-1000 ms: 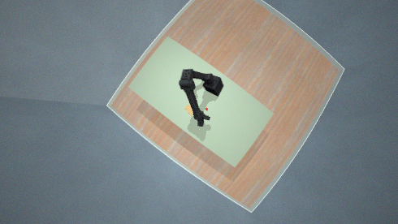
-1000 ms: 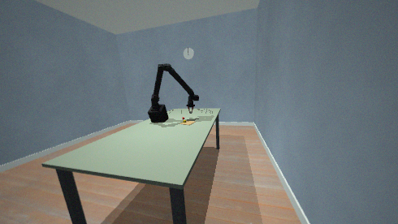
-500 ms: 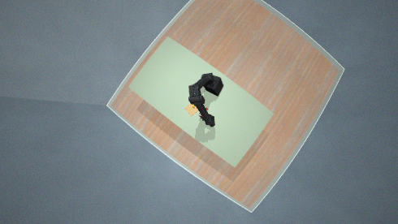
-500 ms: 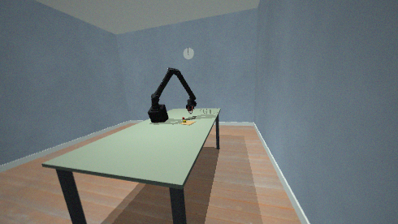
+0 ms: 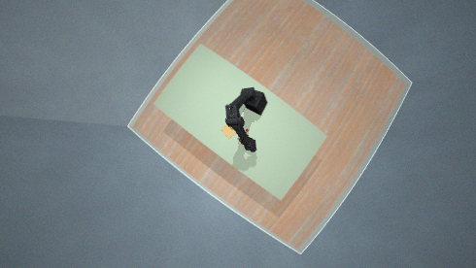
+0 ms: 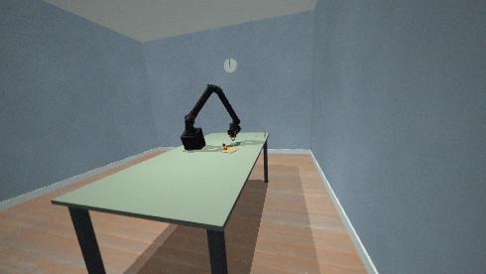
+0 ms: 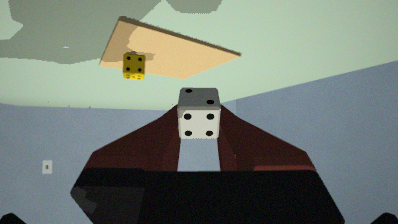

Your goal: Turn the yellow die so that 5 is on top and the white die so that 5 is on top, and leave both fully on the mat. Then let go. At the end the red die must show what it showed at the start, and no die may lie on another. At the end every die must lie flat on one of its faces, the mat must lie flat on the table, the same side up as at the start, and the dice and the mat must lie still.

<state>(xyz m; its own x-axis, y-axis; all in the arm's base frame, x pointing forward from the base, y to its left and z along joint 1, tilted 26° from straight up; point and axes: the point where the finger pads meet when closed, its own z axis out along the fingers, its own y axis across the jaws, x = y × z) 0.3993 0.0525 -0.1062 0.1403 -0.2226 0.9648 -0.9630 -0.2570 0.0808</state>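
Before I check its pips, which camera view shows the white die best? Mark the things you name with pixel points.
The wrist view: it shows the white die [image 7: 199,114] large between the fingers, with four pips on one face and two on another. In the top view, I can't make the die out; in the exterior view, it's too small to read.
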